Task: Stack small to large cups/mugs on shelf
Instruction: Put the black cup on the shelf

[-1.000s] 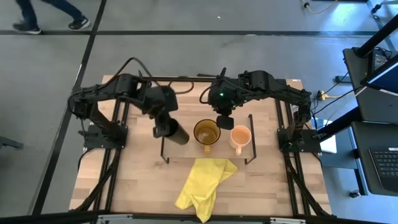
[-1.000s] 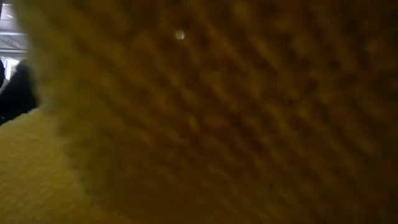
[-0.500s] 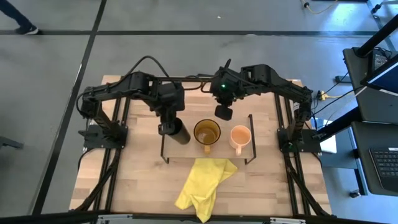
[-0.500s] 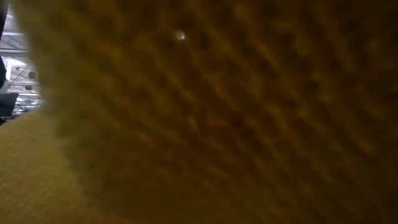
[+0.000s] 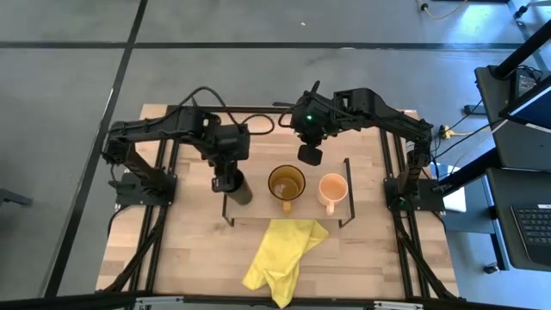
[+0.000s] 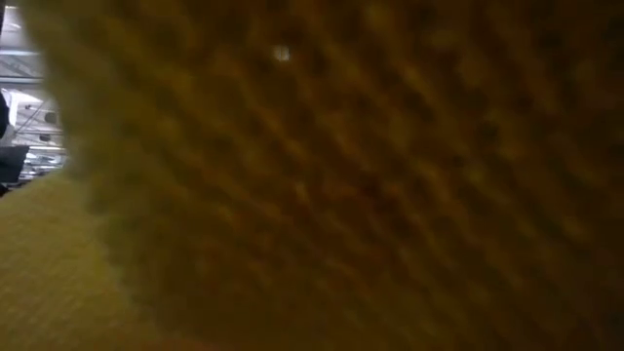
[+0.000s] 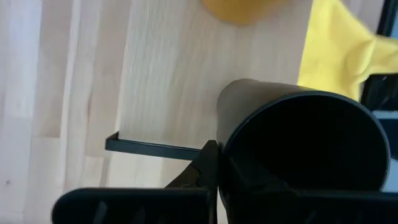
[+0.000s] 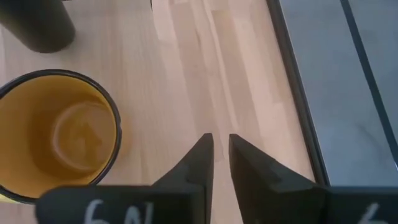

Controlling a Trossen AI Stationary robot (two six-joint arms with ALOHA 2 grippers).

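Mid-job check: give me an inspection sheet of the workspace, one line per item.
Surface: wooden tabletop, bare at the front left.
Job's things: black cup at the shelf left end; amber mug mid-shelf; peach mug to its right.
Clutter: yellow cloth in front of the shelf, covering the low view.
Grippers: left gripper shut on the black cup's rim; right gripper above the table behind the amber mug, fingers slightly apart, empty.
Cables: black cable looping over the left arm.
Surroundings: grey floor, desk at right.

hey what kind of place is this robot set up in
Probably a lab or workshop floor, not a home: the light-wood tabletop stands on grey concrete flooring marked with dark tape lines, and a desk with a black keyboard sits beside it.
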